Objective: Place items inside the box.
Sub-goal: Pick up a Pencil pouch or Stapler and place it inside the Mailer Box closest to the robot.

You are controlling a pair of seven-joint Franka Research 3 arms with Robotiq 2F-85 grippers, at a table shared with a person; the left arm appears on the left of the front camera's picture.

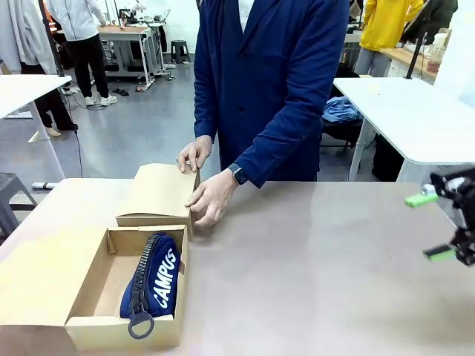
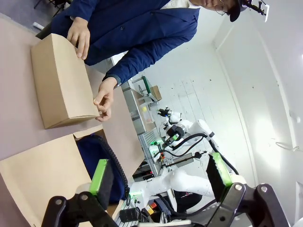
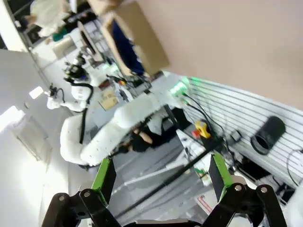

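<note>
An open cardboard box (image 1: 119, 334) sits at the table's near left corner. A navy zip pouch (image 1: 159, 278) with white "CAMPUS" lettering lies inside it, against the right wall. My right gripper (image 1: 432, 226) hovers open at the far right edge, well away from the box and holding nothing. In the right wrist view its fingers (image 3: 104, 182) stand wide apart, with the box (image 3: 142, 40) far off. My left gripper (image 2: 159, 175) is open and empty off to the left, outside the front view, the pouch (image 2: 92, 151) just beyond it.
A person in a dark blue coat stands at the far side. Both hands (image 1: 214, 196) rest on a cardboard lid or shallow box (image 1: 159, 193) just behind the open box. The table's middle and right (image 1: 319, 267) are bare.
</note>
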